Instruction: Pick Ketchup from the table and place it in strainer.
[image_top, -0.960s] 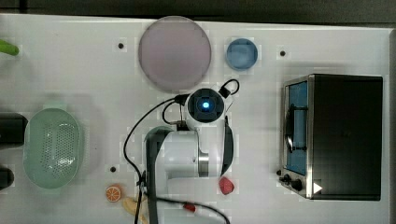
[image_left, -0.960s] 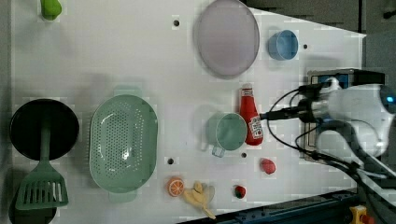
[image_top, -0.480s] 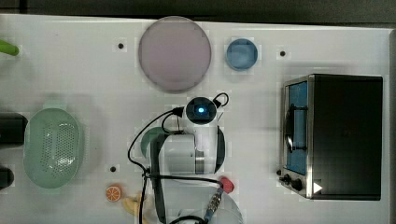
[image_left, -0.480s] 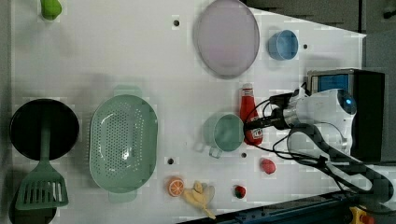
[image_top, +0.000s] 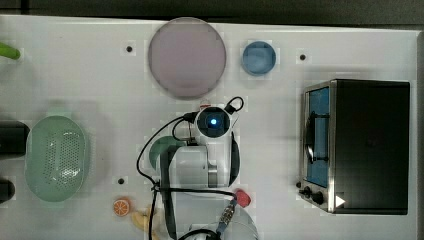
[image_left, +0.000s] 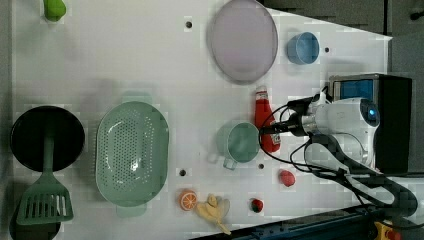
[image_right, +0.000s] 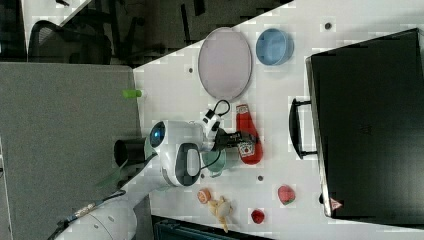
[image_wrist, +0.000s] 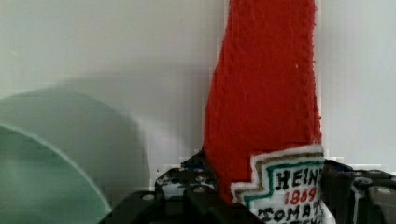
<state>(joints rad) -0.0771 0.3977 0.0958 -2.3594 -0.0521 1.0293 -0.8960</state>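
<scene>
Gripper (image_wrist: 266, 196) fingers straddle the ketchup (image_wrist: 266, 93) label at frame bottom, touching, but can't tell if grip's firm yet. Squeeze evenly before lifting; avoid the mug (image_left: 239, 143) just beside, w/ strainer (image_left: 132, 152) far left.

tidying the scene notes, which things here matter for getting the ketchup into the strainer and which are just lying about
Job: ketchup, strainer, gripper.

Lying about: teal cup, purple plate, blue bowl, orange slice, toaster oven, black pan, spatula.
</scene>
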